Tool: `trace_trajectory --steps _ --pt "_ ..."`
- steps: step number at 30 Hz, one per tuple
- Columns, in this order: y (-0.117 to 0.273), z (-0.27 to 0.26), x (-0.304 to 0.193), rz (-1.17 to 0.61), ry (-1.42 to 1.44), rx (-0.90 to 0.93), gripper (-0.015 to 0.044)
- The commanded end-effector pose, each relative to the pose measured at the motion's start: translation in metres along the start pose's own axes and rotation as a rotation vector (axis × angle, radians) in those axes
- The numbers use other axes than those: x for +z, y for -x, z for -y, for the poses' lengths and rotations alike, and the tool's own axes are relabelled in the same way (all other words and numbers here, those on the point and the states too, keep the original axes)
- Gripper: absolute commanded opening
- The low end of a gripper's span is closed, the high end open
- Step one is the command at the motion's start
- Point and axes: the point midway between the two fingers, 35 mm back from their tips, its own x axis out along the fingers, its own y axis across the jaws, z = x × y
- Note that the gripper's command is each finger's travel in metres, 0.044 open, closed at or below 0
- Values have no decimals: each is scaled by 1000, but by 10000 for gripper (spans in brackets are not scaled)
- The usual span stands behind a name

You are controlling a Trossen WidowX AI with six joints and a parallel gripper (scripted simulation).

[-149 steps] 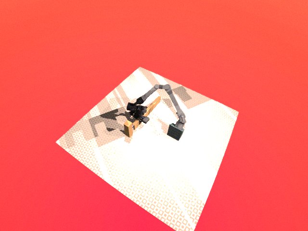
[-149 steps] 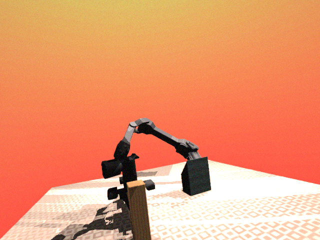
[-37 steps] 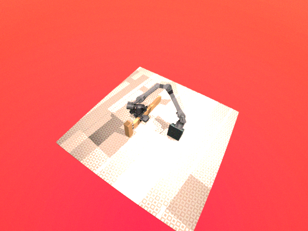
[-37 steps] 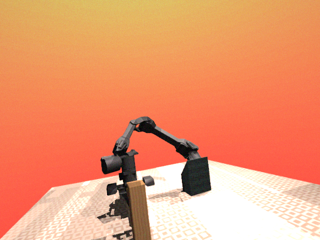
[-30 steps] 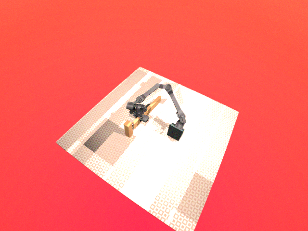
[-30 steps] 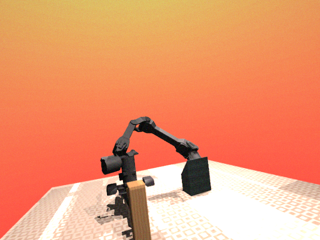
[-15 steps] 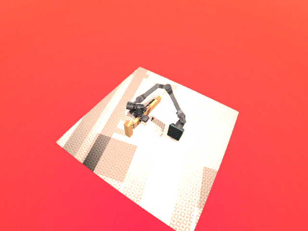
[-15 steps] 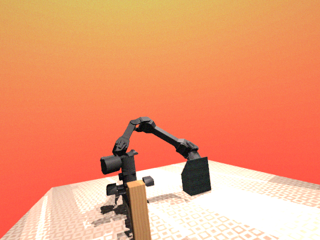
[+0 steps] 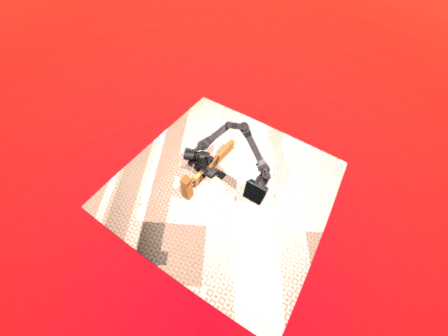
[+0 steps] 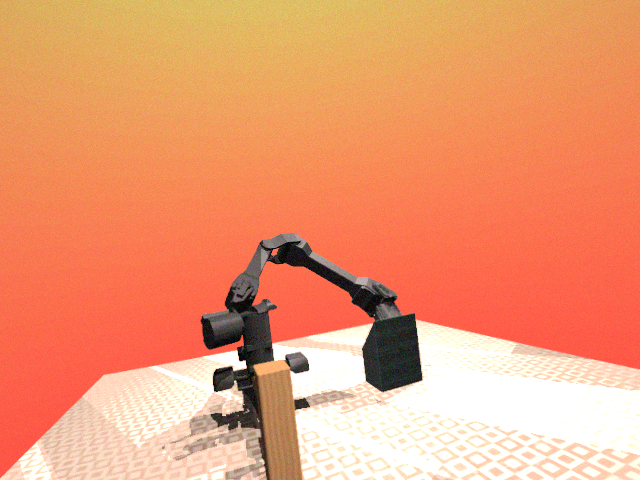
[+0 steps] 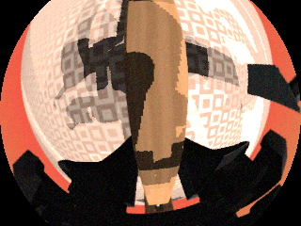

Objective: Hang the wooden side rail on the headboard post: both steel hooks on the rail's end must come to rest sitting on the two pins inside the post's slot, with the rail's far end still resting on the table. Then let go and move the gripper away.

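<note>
The wooden side rail point(image 9: 227, 148) point(image 11: 162, 94) runs from its far end toward the headboard post. My gripper point(image 9: 207, 171) point(image 11: 152, 133) is shut on the rail near its post end. The upright wooden post point(image 9: 187, 188) point(image 10: 279, 423) stands just beyond that end. In the top view the rail's end is close to the post, with a small bit of metal between them; I cannot tell whether the hooks touch the pins. The slot and pins are hidden. In the exterior view the post hides the rail. Whether the far end touches the table is unclear.
The black base block point(image 9: 255, 192) point(image 10: 394, 353) of the arm stands on the patterned table point(image 9: 249, 289) point(image 10: 465, 439), right of the rail in the top and exterior views. The arm arches above the table from the base to the rail. Shadows cross the table.
</note>
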Motion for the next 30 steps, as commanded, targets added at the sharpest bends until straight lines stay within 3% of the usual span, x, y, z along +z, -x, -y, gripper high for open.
trace_trajectory --steps 1,30 --pt "4 0 -4 -6 2 11 0" --pt "6 -2 -7 -6 1 11 0"
